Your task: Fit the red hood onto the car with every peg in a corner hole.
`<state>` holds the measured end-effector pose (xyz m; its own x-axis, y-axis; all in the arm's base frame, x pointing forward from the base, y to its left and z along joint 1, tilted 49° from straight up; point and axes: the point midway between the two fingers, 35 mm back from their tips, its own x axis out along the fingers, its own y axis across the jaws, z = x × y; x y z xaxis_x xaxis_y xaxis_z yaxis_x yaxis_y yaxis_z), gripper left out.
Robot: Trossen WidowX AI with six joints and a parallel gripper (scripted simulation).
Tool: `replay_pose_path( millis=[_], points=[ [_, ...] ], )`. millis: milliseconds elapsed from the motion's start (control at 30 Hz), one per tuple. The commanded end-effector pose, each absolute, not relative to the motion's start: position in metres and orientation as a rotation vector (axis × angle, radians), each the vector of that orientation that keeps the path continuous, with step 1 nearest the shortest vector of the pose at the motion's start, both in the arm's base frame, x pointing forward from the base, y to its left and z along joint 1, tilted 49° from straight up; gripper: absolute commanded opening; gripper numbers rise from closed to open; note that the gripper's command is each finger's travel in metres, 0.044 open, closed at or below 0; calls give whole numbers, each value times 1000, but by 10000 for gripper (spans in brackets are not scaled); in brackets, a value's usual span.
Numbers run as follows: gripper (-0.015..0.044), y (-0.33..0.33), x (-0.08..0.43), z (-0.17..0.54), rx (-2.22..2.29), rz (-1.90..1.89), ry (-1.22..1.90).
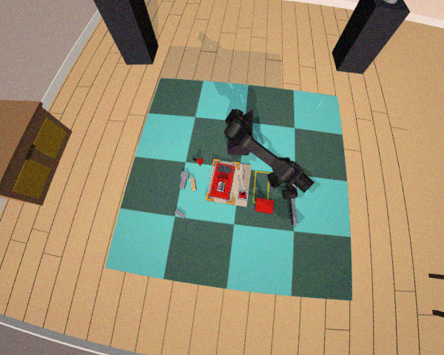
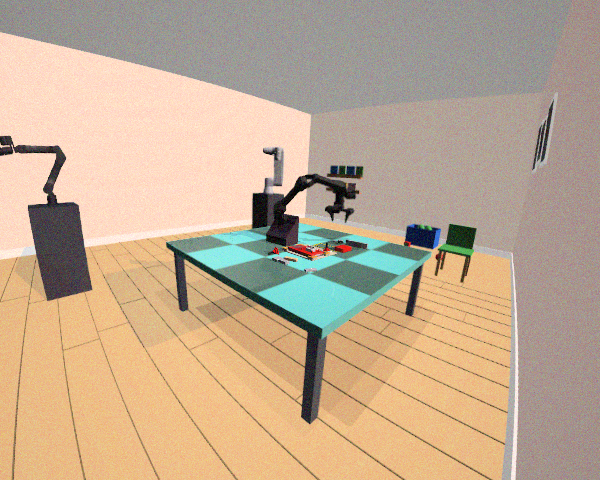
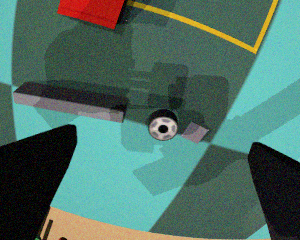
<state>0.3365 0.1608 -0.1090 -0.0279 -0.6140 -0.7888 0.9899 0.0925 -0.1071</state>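
The red hood (image 1: pixel 264 205) (image 2: pixel 343 249) (image 3: pixel 92 11) lies on the table at one end of a yellow outline; only part of it shows at the top of the wrist view. The red chassis (image 1: pixel 216 183) (image 2: pixel 303 251) sits in the jig with orange corners (image 1: pixel 209 199). A grey block (image 1: pixel 220 186) stands on its deck; the pegs are too small to make out. My gripper (image 1: pixel 282 186) (image 2: pixel 340 220) (image 3: pixel 166 143) is open and empty, high above the table, on the far side of the yellow outline from the chassis.
A long grey bar (image 1: pixel 293 211) (image 3: pixel 70 106), a wheel (image 3: pixel 163 129) and a small grey piece (image 3: pixel 195 132) lie below my gripper. The yellow outline (image 1: pixel 254 187) (image 3: pixel 265 29) lies between them and the jig. Beyond the jig are a red piece (image 1: pixel 200 161) and several small parts.
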Motion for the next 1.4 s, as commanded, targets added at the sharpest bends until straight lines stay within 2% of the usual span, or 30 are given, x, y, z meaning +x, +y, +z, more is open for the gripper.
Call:
replay_pose_path(
  millis=[0,233,1367],
  points=[
    [440,123,377,-113,642,-1460,676],
    [440,54,427,-117,682,-1536,456],
    [440,36,424,-130,682,-1536,456]
  ],
)
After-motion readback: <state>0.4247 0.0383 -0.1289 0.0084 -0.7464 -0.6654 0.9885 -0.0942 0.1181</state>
